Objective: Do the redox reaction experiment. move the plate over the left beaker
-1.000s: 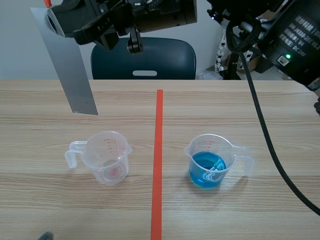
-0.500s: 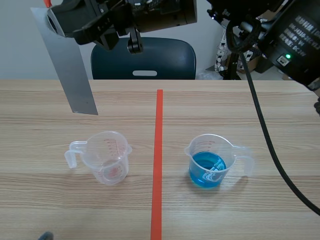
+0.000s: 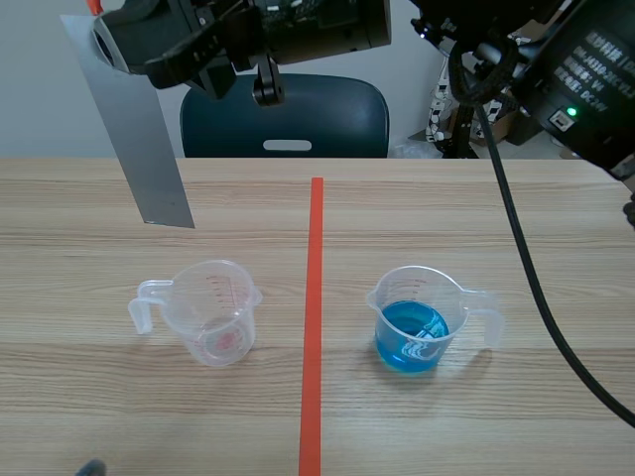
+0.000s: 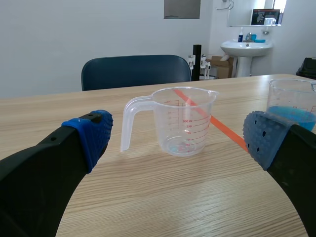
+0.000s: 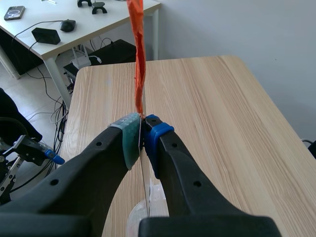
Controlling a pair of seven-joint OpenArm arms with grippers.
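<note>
Right gripper [image 3: 117, 42] reaches across from the right, raised high at the far left, fingers clamped on the top of the grey metal plate [image 3: 134, 129]. The plate hangs down edge-first, slightly tilted, lower end above the table [image 3: 516, 208], high over the left beaker [image 3: 213, 310]. Left beaker is clear with red markings, upright, looks empty. Right beaker [image 3: 422, 319] holds blue liquid and sits across the orange-red tape line [image 3: 314, 317], well apart. Left gripper [image 4: 178, 136] is low near the table, fingers spread wide, holding nothing, left beaker just ahead of it. Dark chair [image 3: 285, 117] stands behind the table.
</note>
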